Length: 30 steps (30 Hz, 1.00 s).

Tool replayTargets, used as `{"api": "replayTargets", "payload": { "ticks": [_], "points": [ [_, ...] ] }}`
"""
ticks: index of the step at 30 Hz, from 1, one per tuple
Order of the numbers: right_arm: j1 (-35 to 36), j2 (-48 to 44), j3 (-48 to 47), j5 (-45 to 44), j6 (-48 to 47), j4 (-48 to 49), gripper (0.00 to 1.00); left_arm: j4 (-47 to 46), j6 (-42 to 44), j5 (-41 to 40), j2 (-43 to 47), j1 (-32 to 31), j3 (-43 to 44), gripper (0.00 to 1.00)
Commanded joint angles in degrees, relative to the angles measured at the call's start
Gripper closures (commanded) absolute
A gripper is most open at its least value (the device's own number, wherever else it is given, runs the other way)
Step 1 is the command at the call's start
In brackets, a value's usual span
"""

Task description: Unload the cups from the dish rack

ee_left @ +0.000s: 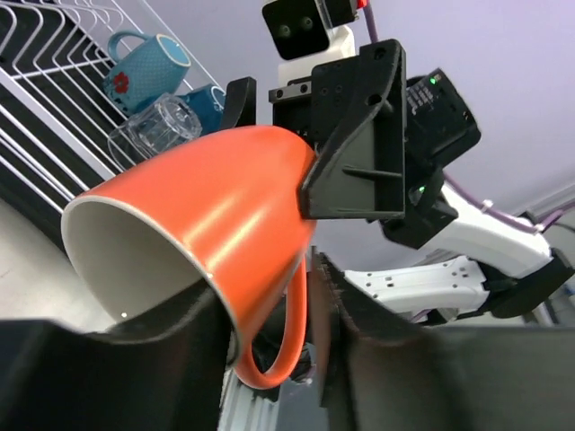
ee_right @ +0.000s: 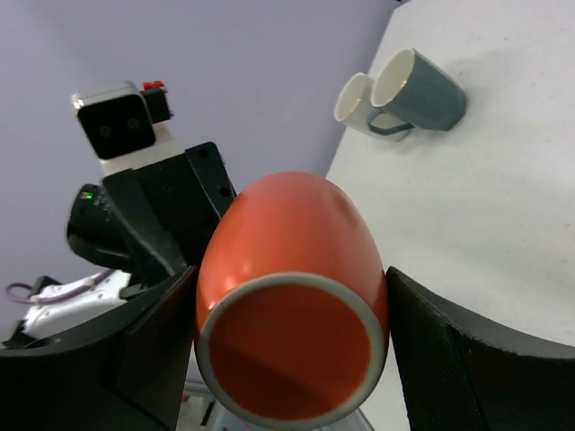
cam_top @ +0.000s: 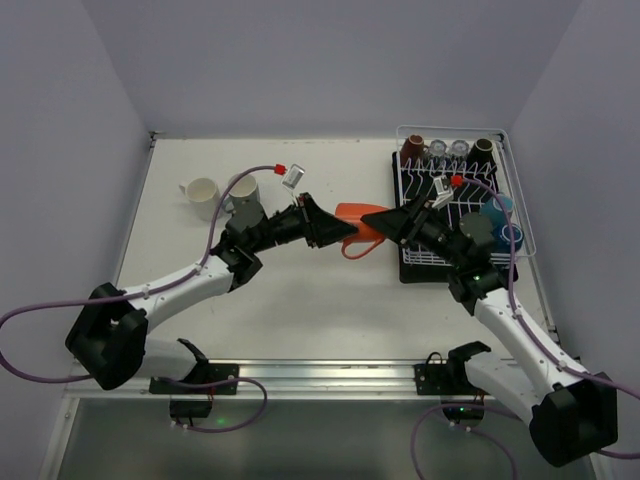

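From above, the orange mug (cam_top: 350, 214) is largely covered by the two grippers, held on its side above the table (cam_top: 300, 300), just left of the rack (cam_top: 452, 128). Both arms are stretched inward: the left gripper (cam_top: 342, 233) at the rim end, the right gripper (cam_top: 376, 220) at the base. In the right wrist view the base is seen clamped between the right fingers (ee_right: 454, 359), the handle hidden; a grey mug (ee_right: 424, 90) and a pale mug (ee_right: 352, 97) are seen on the table beyond. In the left wrist view the handle hangs between the left fingers (ee_left: 153, 359), which stand partly apart; whether they press on the mug cannot be told. There a blue mug (ee_left: 148, 65) and a glass (ee_left: 157, 130) are seen in the rack, which is cut off.
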State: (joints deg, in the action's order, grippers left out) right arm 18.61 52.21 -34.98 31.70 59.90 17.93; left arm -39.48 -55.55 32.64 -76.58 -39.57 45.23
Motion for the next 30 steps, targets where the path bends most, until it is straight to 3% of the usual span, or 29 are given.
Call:
{"api": "replayTargets", "payload": {
  "ticks": [1,5,7,8,9,12,17,22,24,30],
  "points": [
    [0.7,1.9,2.1,3.2,6.3,13.6,0.61,-9.3,-2.4,0.8,0.0,-0.9,1.4,0.66],
    [1.2,4.6,4.2,3.7,11.2,20.3,0.58,-12.0,-3.3,-0.5,0.5,-0.9,-0.1,1.00],
    [1.4,4.9,4.4,3.7,11.7,20.6,0.50,-12.2,-3.1,-1.7,1.7,-0.9,-0.7,1.00],
    [1.5,5.0,4.4,3.5,11.7,20.4,0.42,-12.2,-2.7,-2.3,2.2,-0.9,-0.9,1.00],
    [1.6,5.0,4.3,3.4,11.5,20.0,0.25,-12.2,-1.9,-3.7,2.8,-1.0,-1.4,1.00],
    [1.7,3.7,3.6,1.8,9.0,14.7,0.01,-6.8,2.4,-7.7,5.4,-0.9,-0.2,1.00],
    [1.7,-0.1,2.5,-3.2,3.2,2.9,0.01,23.5,16.5,-23.3,7.3,-0.9,11.7,1.00],
    [1.8,-2.6,3.5,-4.8,-0.9,-4.4,0.01,43.4,25.4,-33.3,3.1,-0.9,21.5,1.00],
    [1.7,-5.0,4.3,-6.1,-4.3,-8.1,0.01,50.5,29.3,-40.0,-0.1,-0.6,25.5,1.00],
    [1.8,-12.9,3.3,-10.8,-10.9,-19.6,0.01,61.7,34.0,-40.9,-10.6,3.7,34.6,1.00]
  ]
}}
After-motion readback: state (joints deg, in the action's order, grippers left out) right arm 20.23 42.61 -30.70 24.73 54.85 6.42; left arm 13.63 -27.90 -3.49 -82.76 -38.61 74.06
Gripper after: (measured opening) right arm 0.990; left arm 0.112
